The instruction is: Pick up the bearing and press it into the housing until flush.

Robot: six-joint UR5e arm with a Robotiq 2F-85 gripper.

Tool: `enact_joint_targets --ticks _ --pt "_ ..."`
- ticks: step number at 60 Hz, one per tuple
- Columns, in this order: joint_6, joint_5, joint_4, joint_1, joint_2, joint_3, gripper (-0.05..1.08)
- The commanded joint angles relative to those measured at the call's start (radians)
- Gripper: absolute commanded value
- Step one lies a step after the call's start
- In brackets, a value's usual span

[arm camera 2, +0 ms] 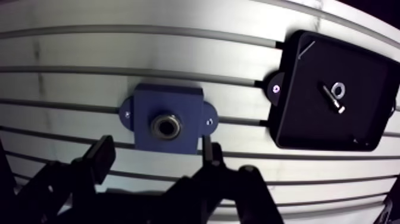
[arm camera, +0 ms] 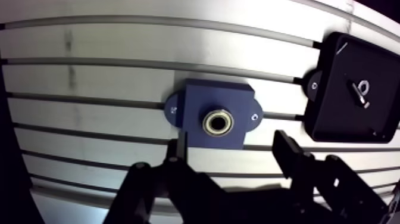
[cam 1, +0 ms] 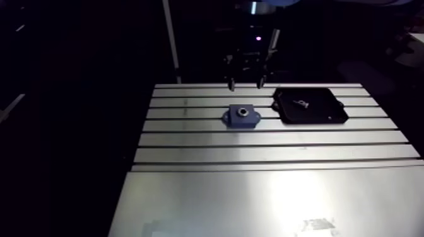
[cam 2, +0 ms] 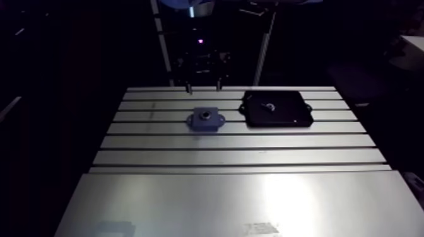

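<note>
Though partly off-frame, hand wide near housing.

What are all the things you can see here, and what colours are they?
table: one, silver with long slots, under everything
smooth plate: one, silver, at the table's near end in the arm view
housing: one, blue, on the table just ahead of the fingers
bearing: one, silver ring, in the hole in the middle of the housing
tray: one, black, on the table beside the housing
ring: one, small and silver, inside the tray
pin: one, small and silver, inside the tray next to the ring
fingers: two, black, apart with nothing between them
</note>
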Motion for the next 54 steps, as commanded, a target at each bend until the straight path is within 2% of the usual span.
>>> enact_joint_targets --ticks 1,36,54 --pt "0.084 0.004 0.033 0.007 -0.005 -0.009 1.08" --pt "0.072 -0.002 0.004 0.008 0.028 0.018 1.08" --pt "0.047 0.015 -0.040 -0.001 0.038 0.043 1.08"
